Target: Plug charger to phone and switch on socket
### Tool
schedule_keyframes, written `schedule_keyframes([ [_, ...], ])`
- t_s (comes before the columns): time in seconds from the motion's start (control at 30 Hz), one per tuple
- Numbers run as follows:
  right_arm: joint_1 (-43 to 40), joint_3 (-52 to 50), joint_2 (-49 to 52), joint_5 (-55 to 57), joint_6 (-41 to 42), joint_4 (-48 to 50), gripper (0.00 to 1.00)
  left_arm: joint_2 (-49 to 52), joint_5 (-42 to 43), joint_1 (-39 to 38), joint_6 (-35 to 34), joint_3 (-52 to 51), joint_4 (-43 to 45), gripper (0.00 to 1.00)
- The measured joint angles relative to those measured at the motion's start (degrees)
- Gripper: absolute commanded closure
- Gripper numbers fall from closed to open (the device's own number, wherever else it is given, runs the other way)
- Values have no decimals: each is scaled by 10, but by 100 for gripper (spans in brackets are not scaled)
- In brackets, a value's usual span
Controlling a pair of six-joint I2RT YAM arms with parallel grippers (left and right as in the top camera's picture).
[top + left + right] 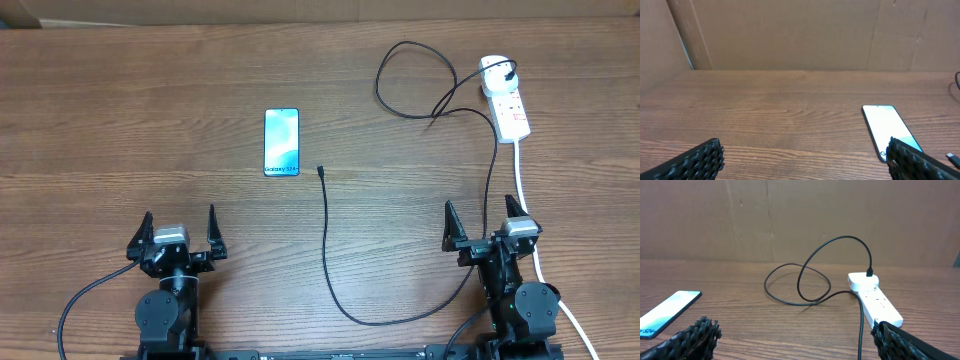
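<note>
The phone (282, 142) lies flat mid-table, its screen lit light blue; it also shows in the left wrist view (888, 130) and the right wrist view (667, 312). The charger cable (327, 250) runs from its free plug tip (321, 171), just right of the phone, in a long loop to a black plug in the white socket (504, 97) at the far right. The socket (874, 298) and the looped charger (805, 280) lie ahead of my right gripper. My left gripper (178, 235) and right gripper (486, 222) both stand open near the front edge, holding nothing.
A thick white cord (528, 200) leads from the socket down past my right arm to the front edge. Brown cardboard walls (800, 35) close off the far side of the wooden table (120, 120).
</note>
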Motion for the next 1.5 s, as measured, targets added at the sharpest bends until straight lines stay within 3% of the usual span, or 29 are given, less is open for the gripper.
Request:
schedule_keyframes([
  [0.77, 0, 0, 0, 0, 0, 0, 0, 0, 7, 0, -5, 0, 17, 0],
  [1.1, 0, 0, 0, 0, 0, 0, 0, 0, 224, 0, -211, 0, 92, 0],
  [1.33, 0, 0, 0, 0, 0, 0, 0, 0, 277, 0, -300, 0, 273, 0],
  [1.5, 0, 0, 0, 0, 0, 0, 0, 0, 258, 0, -311, 8, 311, 0],
])
